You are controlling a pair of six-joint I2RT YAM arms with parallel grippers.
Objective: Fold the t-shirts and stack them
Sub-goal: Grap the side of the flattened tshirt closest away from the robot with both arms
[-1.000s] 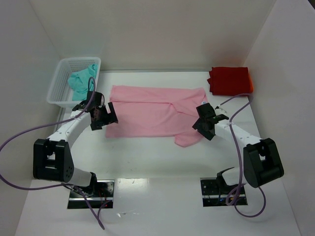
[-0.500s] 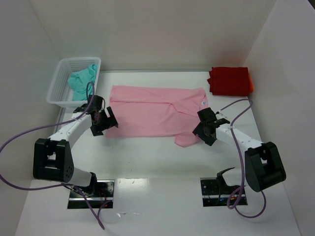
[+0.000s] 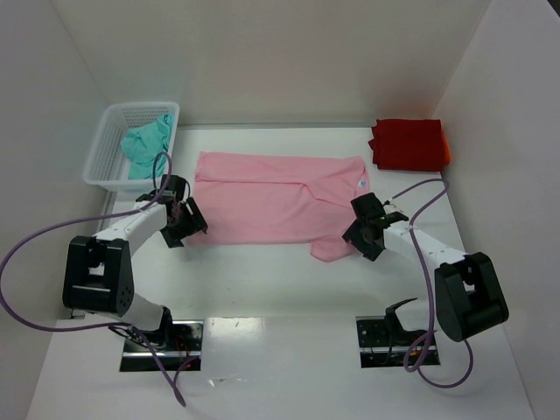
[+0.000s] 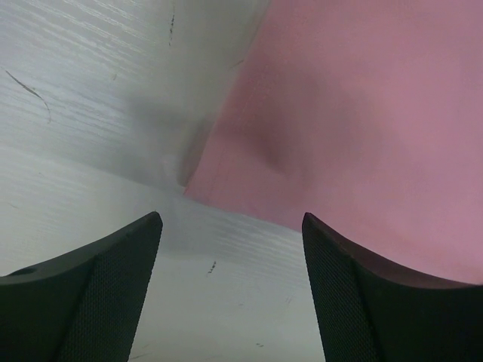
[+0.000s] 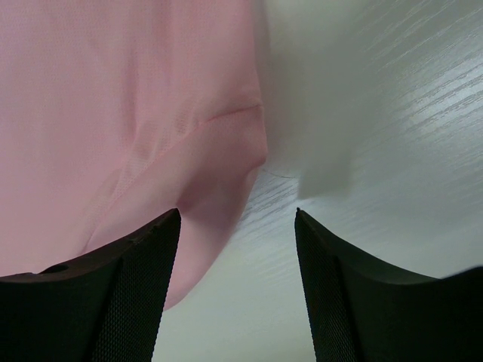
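Observation:
A light pink t-shirt [image 3: 276,201] lies spread flat in the middle of the table. My left gripper [image 3: 187,220] is low at its near-left corner. In the left wrist view that gripper [image 4: 230,249] is open, with bare table between the fingers and the pink hem [image 4: 347,113] just ahead. My right gripper [image 3: 361,231] is at the near-right sleeve. Seen from the right wrist, it [image 5: 238,241] is open, and the sleeve's edge [image 5: 211,188] reaches past its left finger. A red t-shirt [image 3: 409,144] lies folded at the back right. A teal t-shirt [image 3: 143,144] sits crumpled in the basket.
A white mesh basket [image 3: 114,175] stands at the back left, just behind the left arm. White walls close in the table on three sides. Purple cables loop off both arms.
Both grippers have dropped a little toward the near edge of the pink t-shirt: the left to its near-left corner, the right beside the sleeve. The left jaws have narrowed slightly.

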